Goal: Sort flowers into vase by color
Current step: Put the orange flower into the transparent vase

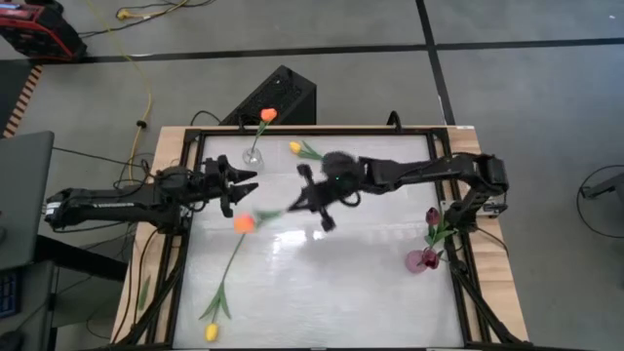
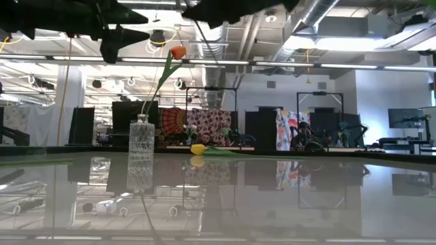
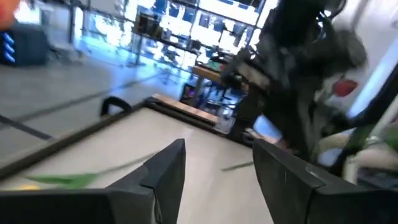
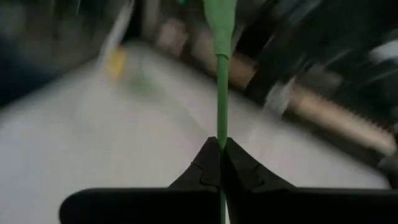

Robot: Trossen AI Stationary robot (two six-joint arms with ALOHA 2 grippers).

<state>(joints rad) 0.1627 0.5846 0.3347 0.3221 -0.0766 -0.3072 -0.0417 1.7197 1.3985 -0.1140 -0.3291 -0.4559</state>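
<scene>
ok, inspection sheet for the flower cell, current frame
Surface: glossy white table, wood border.
Job's things: orange tulip in clear vase; maroon tulip in pink vase; yellow tulips lie at the far edge and near edge; a second orange tulip is held by its stem mid-table.
Clutter: nothing seen.
Grippers: right gripper shut on that stem; left gripper open, near the clear vase.
Cables: yellow cable on the floor.
Surroundings: black box behind the table; lab room beyond.

floor: grey concrete (image 1: 526, 107) | cable: yellow (image 1: 146, 73) | ceiling: strip lights (image 2: 286, 66) | backdrop: possibly patterned cloths (image 2: 204, 126)
</scene>
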